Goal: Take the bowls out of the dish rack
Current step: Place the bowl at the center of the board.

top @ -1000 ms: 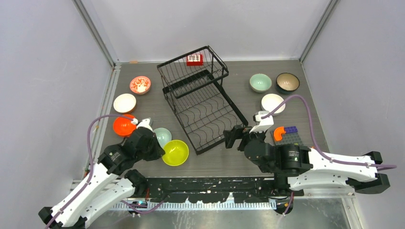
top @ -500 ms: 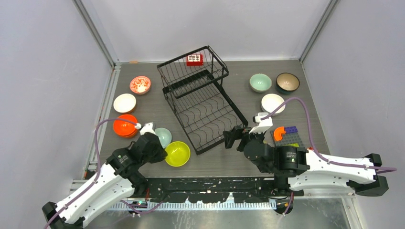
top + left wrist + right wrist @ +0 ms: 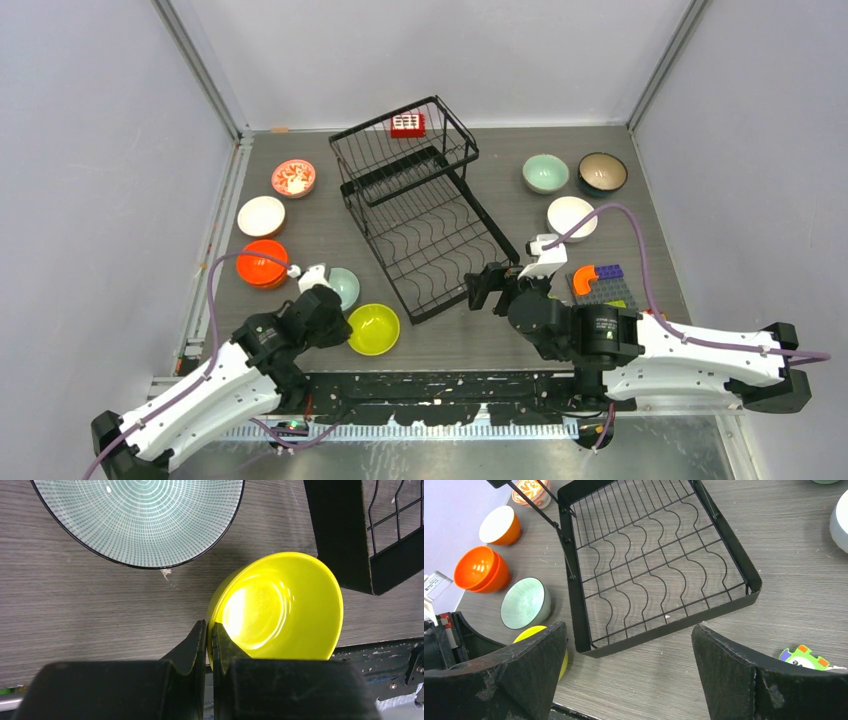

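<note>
The black wire dish rack point(image 3: 420, 205) stands mid-table with no bowl showing in it; its lower tray point(image 3: 674, 622) fills the right wrist view. My left gripper point(image 3: 335, 325) point(image 3: 209, 626) is shut on the rim of the lime-yellow bowl point(image 3: 374, 328) point(image 3: 280, 605), which sits near the table's front edge beside the rack's near-left corner. A pale mint bowl point(image 3: 344, 285) point(image 3: 140, 520) lies just behind it. My right gripper point(image 3: 490, 290) point(image 3: 628, 626) hangs open at the rack's near-right corner, holding nothing.
On the left lie stacked orange bowls point(image 3: 262, 263), a white bowl point(image 3: 261, 215) and a red-patterned bowl point(image 3: 293, 178). On the right are a mint bowl point(image 3: 545, 173), a dark bowl point(image 3: 602, 172), a white bowl point(image 3: 571, 216) and toy blocks point(image 3: 600, 283).
My left gripper has lowered the yellow bowl a little. The right arm has barely shifted.
</note>
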`<action>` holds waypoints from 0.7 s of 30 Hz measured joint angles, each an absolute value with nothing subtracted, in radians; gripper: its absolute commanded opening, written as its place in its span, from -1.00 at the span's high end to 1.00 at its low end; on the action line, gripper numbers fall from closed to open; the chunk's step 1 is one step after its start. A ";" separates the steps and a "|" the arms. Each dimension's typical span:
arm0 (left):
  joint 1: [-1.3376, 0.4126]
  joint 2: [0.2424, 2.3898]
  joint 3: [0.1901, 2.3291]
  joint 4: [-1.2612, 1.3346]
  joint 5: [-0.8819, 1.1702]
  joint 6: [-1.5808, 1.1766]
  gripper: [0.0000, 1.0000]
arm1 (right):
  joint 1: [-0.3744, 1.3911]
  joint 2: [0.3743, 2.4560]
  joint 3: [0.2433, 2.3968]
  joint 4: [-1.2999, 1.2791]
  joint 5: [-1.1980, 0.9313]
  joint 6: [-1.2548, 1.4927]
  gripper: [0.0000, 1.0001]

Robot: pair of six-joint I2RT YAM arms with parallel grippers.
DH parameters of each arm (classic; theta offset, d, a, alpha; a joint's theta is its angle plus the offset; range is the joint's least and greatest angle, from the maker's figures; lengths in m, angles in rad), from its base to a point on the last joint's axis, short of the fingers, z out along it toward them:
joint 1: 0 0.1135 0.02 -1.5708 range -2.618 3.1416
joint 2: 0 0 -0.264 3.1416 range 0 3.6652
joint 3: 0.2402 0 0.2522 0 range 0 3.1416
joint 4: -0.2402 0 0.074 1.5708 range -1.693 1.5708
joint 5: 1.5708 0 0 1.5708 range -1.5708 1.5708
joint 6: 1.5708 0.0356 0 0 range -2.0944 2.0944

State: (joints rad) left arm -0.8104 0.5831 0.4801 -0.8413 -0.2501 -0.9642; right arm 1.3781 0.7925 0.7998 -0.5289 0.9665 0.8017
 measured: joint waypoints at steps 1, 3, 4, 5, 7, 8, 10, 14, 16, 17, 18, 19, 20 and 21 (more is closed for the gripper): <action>-0.811 0.583 0.480 -0.841 -0.252 -0.966 1.00 | 1.377 0.793 0.800 -0.528 0.966 0.799 -0.96; -0.811 0.585 0.479 -0.841 -0.257 -0.970 1.00 | 1.377 0.793 0.800 -0.527 0.966 0.795 -0.95; -0.811 0.589 0.477 -0.839 -0.260 -0.973 1.00 | 1.377 0.792 0.800 -0.527 0.966 0.792 -0.95; -0.811 0.594 0.475 -0.838 -0.262 -0.974 0.99 | 1.377 0.792 0.800 -0.527 0.966 0.791 -0.95; -0.811 0.608 0.466 -0.834 -0.263 -0.985 0.98 | 1.376 0.792 0.800 -0.527 0.966 0.788 -0.95; -0.811 0.616 0.463 -0.834 -0.263 -0.988 0.95 | 1.374 0.791 0.800 -0.527 0.966 0.788 -0.95; -0.812 0.625 0.458 -0.834 -0.263 -0.989 0.86 | 1.372 0.787 0.799 -0.527 0.966 0.787 -0.95; -0.812 0.629 0.451 -0.827 -0.265 -0.992 0.57 | 1.372 0.772 0.798 -0.528 0.967 0.785 -0.95; -0.812 0.629 0.451 -0.822 -0.266 -0.996 0.43 | 1.372 0.765 0.798 -0.528 0.967 0.785 -0.95; -0.812 0.629 0.451 -0.819 -0.268 -0.997 0.37 | 1.372 0.763 0.798 -0.528 0.968 0.785 -0.95; -0.812 0.629 0.451 -0.818 -0.269 -0.998 0.30 | 1.372 0.761 0.798 -0.529 0.968 0.785 -0.95; -0.812 0.628 0.451 -0.817 -0.270 -1.000 0.23 | 1.372 0.759 0.797 -0.530 0.968 0.785 -0.95; -0.812 0.626 0.451 -0.818 -0.270 -1.002 0.16 | 1.372 0.757 0.797 -0.532 0.968 0.785 -0.95; -0.812 0.624 0.451 -0.818 -0.270 -1.007 0.09 | 1.372 0.756 0.797 -0.532 0.968 0.785 -0.95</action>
State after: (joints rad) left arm -0.8124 0.6239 0.4515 -0.8181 -0.2699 -1.0073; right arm 1.3720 0.7559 0.7975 -0.5320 0.9684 0.7845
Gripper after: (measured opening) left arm 0.372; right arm 0.976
